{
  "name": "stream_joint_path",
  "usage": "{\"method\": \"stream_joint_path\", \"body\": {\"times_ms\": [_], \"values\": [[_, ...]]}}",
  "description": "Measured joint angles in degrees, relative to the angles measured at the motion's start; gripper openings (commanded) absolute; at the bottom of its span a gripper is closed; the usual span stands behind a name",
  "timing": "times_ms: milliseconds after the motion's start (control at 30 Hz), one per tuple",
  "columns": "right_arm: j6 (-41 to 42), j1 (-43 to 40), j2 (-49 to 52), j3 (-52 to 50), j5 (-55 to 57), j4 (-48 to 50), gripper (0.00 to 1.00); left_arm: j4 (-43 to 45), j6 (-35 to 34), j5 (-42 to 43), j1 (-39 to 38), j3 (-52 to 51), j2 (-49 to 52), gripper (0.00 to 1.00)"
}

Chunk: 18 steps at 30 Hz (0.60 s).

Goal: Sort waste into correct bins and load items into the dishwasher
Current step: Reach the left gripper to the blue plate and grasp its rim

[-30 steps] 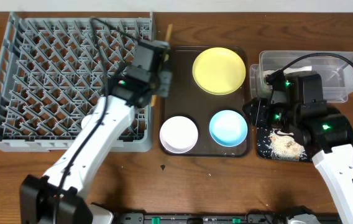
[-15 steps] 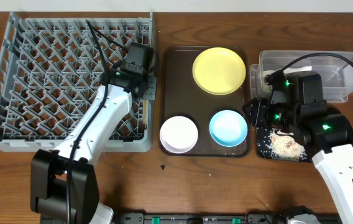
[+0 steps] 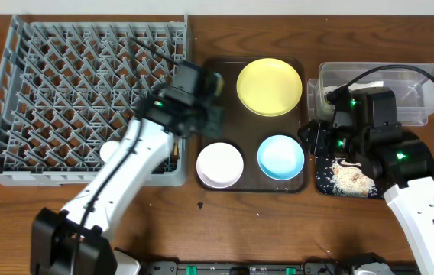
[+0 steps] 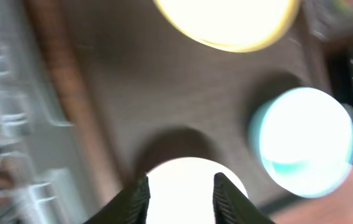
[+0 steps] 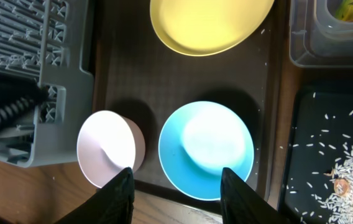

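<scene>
My left gripper [image 3: 211, 103] is open and empty over the left part of the brown serving tray, above the white bowl [image 3: 220, 164]. In the blurred left wrist view the gripper [image 4: 179, 196] frames the white bowl [image 4: 189, 180]. The yellow plate [image 3: 270, 86] and light blue bowl [image 3: 281, 156] also rest on that tray. My right gripper [image 3: 316, 139] is open and empty beside the light blue bowl [image 5: 206, 149]. The grey dish rack [image 3: 18, 156] is at the left. Rice crumbs [image 3: 351, 177] lie in the black tray [image 3: 324, 182]. The wrapper [image 5: 350, 9] lies in the clear tub [image 3: 423, 95]. A chopstick shows at the rack's right edge; cup and napkin do not show.
The dark brown serving tray [image 3: 247, 130] sits between the rack and the bins. The left arm's cable loops over the rack. A few crumbs lie on the wooden table near the front edge [image 3: 200, 205].
My left gripper has swung right from the rack's right edge to over the brown tray, above the white bowl. The right arm has not moved.
</scene>
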Motion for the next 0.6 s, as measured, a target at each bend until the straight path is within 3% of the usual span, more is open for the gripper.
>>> {"method": "stream_joint_path", "body": {"times_ms": [167, 600], "values": [[0.04, 0.00, 0.00, 0.00, 0.02, 0.00, 0.44, 0.98, -0.07, 2.99, -8.26, -1.05, 3.48, 0.47], [0.04, 0.00, 0.00, 0.00, 0.00, 0.00, 0.44, 11.87, -0.33, 7.43, -16.81, -1.57, 20.46, 0.47]]}}
